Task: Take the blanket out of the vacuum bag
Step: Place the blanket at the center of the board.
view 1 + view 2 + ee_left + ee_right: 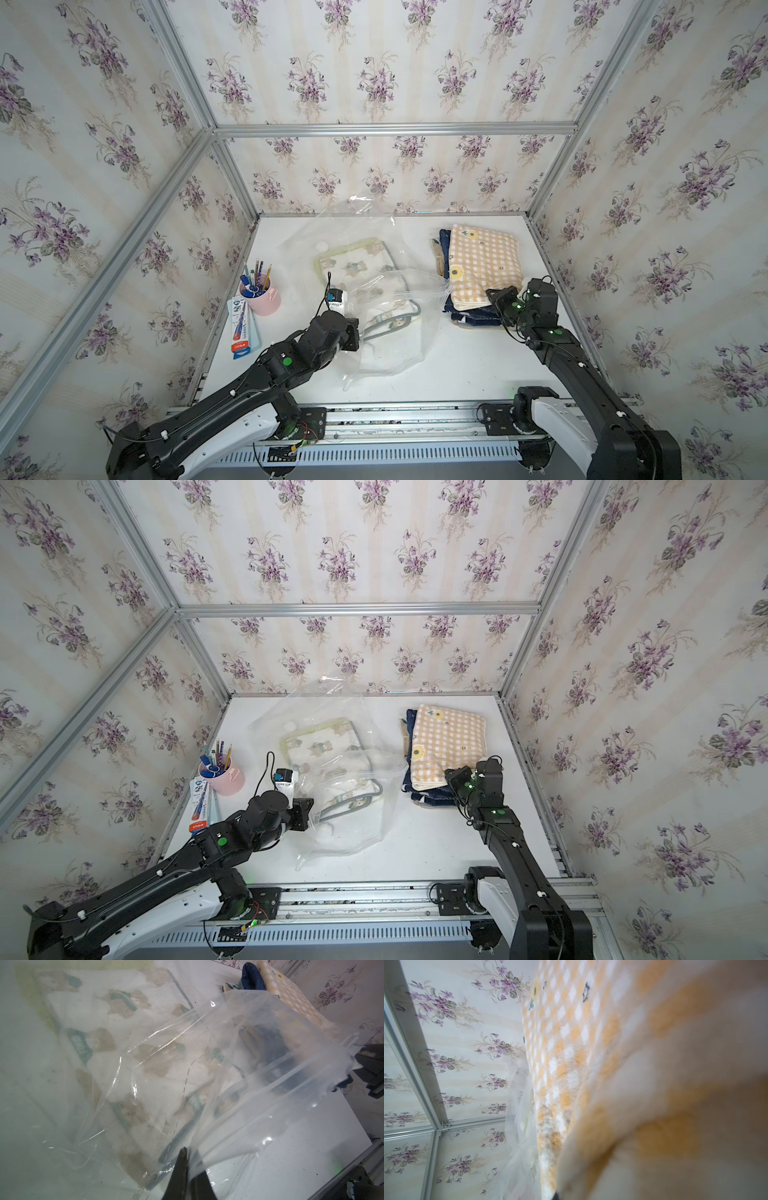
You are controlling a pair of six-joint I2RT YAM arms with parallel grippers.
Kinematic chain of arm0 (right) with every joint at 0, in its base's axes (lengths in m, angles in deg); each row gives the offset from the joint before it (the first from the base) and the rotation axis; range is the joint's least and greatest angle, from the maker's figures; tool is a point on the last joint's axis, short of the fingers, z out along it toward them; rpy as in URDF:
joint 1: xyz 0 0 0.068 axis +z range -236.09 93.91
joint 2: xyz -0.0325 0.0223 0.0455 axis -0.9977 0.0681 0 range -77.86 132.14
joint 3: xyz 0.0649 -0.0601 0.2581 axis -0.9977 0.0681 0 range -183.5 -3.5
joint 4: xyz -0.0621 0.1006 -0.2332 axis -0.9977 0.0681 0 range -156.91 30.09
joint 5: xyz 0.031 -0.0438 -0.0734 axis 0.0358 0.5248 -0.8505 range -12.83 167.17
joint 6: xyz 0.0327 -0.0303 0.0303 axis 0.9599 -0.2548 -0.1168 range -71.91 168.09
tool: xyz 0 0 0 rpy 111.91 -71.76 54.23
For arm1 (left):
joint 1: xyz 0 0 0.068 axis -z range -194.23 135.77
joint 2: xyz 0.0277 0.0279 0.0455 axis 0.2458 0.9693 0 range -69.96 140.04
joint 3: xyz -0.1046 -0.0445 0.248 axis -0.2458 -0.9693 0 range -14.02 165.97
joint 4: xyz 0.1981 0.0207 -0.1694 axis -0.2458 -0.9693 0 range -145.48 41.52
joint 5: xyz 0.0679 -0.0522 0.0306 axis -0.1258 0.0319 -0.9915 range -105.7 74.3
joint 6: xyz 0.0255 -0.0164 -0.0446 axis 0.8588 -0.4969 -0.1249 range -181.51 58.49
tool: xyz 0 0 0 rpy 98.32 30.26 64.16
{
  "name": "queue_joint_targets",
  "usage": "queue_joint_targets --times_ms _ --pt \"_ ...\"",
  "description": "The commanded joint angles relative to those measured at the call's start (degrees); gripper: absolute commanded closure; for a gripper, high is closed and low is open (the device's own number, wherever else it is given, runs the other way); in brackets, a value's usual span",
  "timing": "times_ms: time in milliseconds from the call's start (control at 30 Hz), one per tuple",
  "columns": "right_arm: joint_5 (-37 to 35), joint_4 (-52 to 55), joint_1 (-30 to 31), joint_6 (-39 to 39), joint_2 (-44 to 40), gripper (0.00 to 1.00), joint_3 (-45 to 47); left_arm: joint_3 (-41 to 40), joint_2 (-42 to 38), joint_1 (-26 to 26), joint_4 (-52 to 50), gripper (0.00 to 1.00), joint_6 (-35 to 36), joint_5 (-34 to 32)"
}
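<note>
Glossy film, soft pile, dull hard surfaces.
The vacuum bag (259, 1105) is clear, shiny, crinkled plastic; the bear-print blanket (353, 266) inside looks like fleecy cloth, though the film blurs it. The checked blanket (482, 257) is fuzzy, matt pile. The desk (478, 365) is smooth matt white, the frame rails (395, 129) brushed metal, the walls (415, 62) papered, the cup (270, 303) smooth pink plastic.

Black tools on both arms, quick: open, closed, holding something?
Left tool: closed, pinching the large transparent crinkly plastic vacuum bag.
Right tool: closed on a corner of the yellow-and-white checked fleece blanket.
</note>
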Motion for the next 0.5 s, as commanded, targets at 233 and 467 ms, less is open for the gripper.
queue_joint_targets --times_ms 233,467 --pt "3.86 5.37 0.04 -3.66 0.56 0.67 3.74 -0.09 -0.82 0.01 0.11 0.92 0.25 -0.63" --pt "6.62 20.34 0.04 -9.45 -10.48 0.50 1.37 -0.03 -0.32 -0.04 0.33 0.91 1.44 -1.03"
